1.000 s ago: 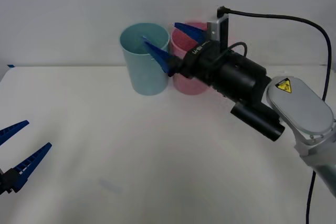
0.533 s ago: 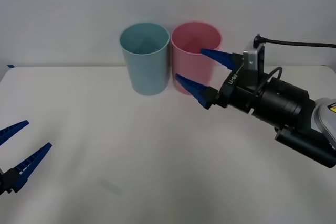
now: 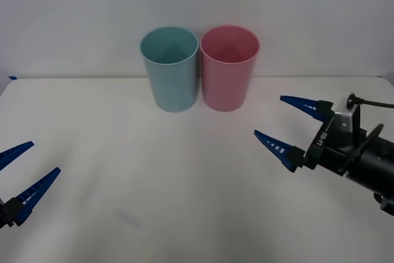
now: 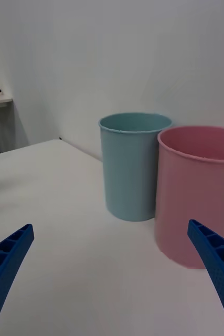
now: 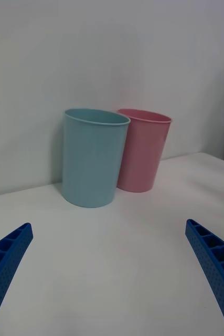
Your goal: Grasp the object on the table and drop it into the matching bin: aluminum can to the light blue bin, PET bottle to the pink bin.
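Your right hand (image 3: 294,129) hangs spread wide and empty at four o'clock from the tall pink plastic bin (image 3: 229,66), itself touching the tall light blue plastic bin (image 3: 169,67). Left hand (image 3: 21,172), also wide, waits at eight o'clock. No can lies on the white table (image 3: 184,177); likely it is binned.

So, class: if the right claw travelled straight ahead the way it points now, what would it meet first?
The right claw, open, aims at the two bins. By the wrist view, the pink bin stands nearer and looks likely to come first, with the light blue bin beside it; depth is uncertain.
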{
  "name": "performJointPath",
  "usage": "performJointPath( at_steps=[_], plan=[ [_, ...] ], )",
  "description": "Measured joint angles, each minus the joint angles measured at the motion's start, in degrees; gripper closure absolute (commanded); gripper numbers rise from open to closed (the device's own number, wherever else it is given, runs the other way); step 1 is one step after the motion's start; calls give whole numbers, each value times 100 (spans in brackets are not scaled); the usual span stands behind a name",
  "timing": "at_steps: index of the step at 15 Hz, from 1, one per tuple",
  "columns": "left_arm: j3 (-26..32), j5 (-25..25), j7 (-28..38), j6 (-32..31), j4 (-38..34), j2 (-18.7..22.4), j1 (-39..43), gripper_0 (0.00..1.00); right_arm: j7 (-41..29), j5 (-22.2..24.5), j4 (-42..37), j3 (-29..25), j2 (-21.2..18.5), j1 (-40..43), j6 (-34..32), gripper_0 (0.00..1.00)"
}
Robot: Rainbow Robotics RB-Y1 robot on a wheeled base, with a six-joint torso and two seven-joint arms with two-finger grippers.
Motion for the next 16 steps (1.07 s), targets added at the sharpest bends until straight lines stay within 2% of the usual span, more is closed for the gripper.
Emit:
performJointPath(
  at_steps=[7,16],
  plan=[
    [0,0,0,0,0,0,0,0,-266,-48,0,-1667,688,1065,-1492,0],
    [0,0,0,0,0,0,-1,0,-412,-623,-1,-2347,796,1987,-1919,0]
  ],
)
